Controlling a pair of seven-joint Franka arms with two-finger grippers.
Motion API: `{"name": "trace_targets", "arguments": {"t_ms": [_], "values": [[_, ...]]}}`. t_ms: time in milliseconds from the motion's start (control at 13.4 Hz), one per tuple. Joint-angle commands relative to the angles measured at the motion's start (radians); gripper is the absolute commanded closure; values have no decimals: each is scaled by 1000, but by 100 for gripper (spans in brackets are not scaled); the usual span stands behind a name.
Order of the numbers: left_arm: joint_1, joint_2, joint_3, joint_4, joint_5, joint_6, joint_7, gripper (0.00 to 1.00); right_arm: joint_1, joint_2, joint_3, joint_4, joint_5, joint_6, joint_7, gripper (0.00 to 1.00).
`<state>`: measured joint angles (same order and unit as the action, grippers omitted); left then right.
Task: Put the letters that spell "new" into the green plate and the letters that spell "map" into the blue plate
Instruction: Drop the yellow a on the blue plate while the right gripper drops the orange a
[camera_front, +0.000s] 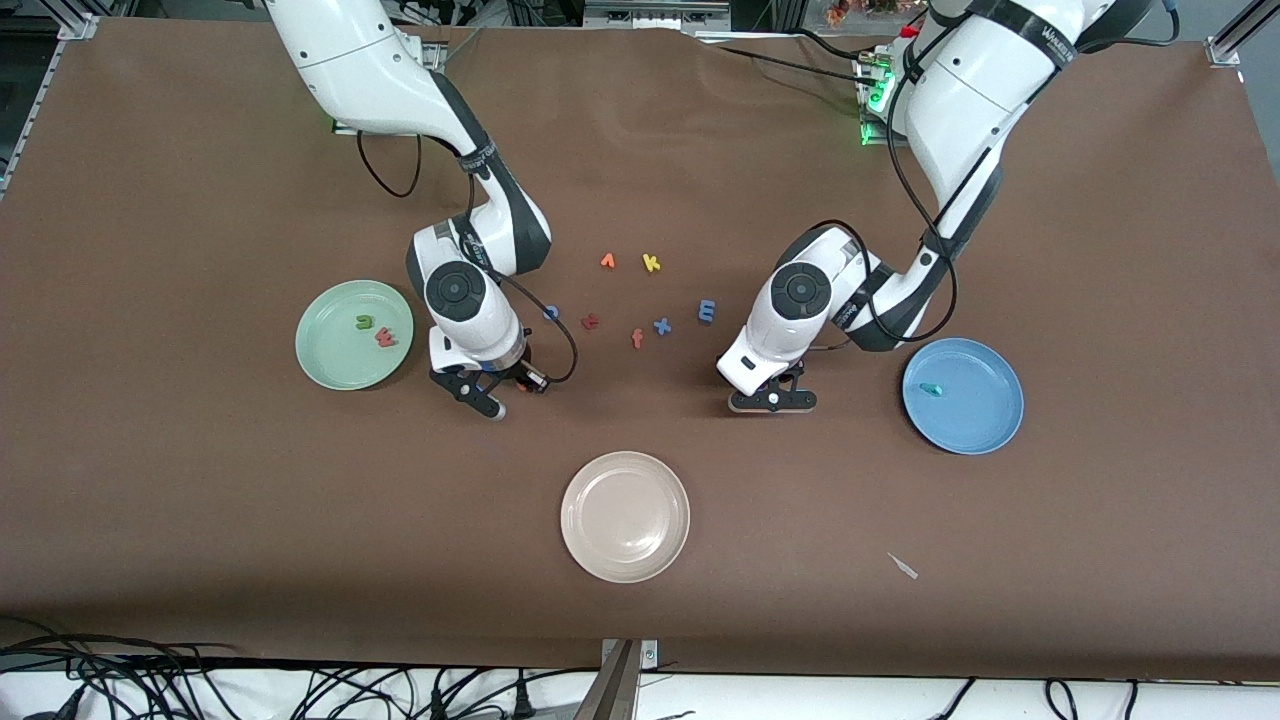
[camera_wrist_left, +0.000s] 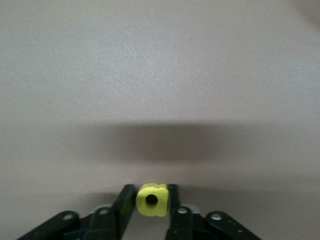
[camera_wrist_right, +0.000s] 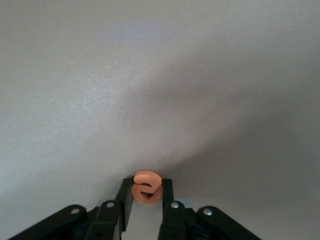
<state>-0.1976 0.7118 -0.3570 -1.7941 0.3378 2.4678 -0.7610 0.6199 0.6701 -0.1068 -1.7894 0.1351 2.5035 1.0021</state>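
Your left hand (camera_wrist_left: 151, 201) is clamped on the yellow a (camera_wrist_left: 152, 200); the left wrist view shows the letter pinched between both fingers. In the front view that hand (camera_front: 771, 400) sits low over bare desk (camera_front: 200, 520), with the blue plate (camera_front: 975, 430) at its 3 o'clock, well apart.

Your right hand (camera_wrist_right: 146, 192) is gripping the orange e (camera_wrist_right: 146, 188), squeezed between its fingers in the right wrist view. In the front view this hand (camera_front: 490, 395) is low over the desk, with the green plate (camera_front: 330, 370) at its 9 o'clock, close by but not touching.

Look in the green plate: the green n (camera_front: 364, 322) and the red-pink w (camera_front: 385, 338) lie there, side by side. In the blue plate you have the teal p (camera_front: 931, 389), near the rim on the side toward the left hand.

The blue m (camera_front: 707, 311) lies on the desk between the two arms, at about 11 o'clock from the left hand. Around it are the loose extras: the blue x (camera_front: 661, 325), orange f (camera_front: 636, 339), dark red t (camera_front: 590, 321), a blue o (camera_front: 551, 312), the yellow k (camera_front: 651, 263) and one more orange letter (camera_front: 607, 261) beside the k.

The beige-white plate (camera_front: 625, 516) rests at 6 o'clock from that cluster, nearer to the front camera.
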Motion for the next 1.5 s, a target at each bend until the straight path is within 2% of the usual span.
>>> {"name": "trace_targets", "arguments": {"t_ms": [0, 224, 449, 673, 823, 972, 1122, 1197, 1271, 1346, 1421], "values": [[-14, 23, 18, 19, 40, -10, -23, 83, 6, -41, -21, 8, 12, -40, -23, 88], [0, 11, 17, 28, 40, -38, -11, 85, 6, -125, -105, -17, 12, -226, -214, 88], [47, -3, 3, 100, 20, -229, 124, 85, 6, -243, -229, -123, 14, -311, -509, 87], [151, -37, -23, 113, -28, -366, 369, 85, 6, -328, -370, -260, 15, -304, -822, 87], [213, -69, -23, 114, -43, -461, 545, 85, 3, -330, -424, -321, 15, -286, -896, 87], [274, -84, -23, 113, -43, -524, 709, 84, 1, -327, -441, -411, 15, -166, -942, 86], [325, -84, -22, 113, -42, -559, 846, 83, 1, -310, -441, -458, 17, -82, -944, 86], [348, -84, -20, 110, -34, -564, 906, 83, 1, -308, -441, -456, 17, -81, -942, 80], [377, -81, -17, 108, -26, -566, 977, 83, 0, -310, -441, -452, 17, -83, -944, 43], [404, -72, -14, 110, -23, -566, 1052, 82, -9, -314, -444, -446, 15, -86, -942, 1], [427, -63, -13, 110, -19, -564, 1116, 79, -9, -323, -444, -432, 15, -94, -942, 0]]}}
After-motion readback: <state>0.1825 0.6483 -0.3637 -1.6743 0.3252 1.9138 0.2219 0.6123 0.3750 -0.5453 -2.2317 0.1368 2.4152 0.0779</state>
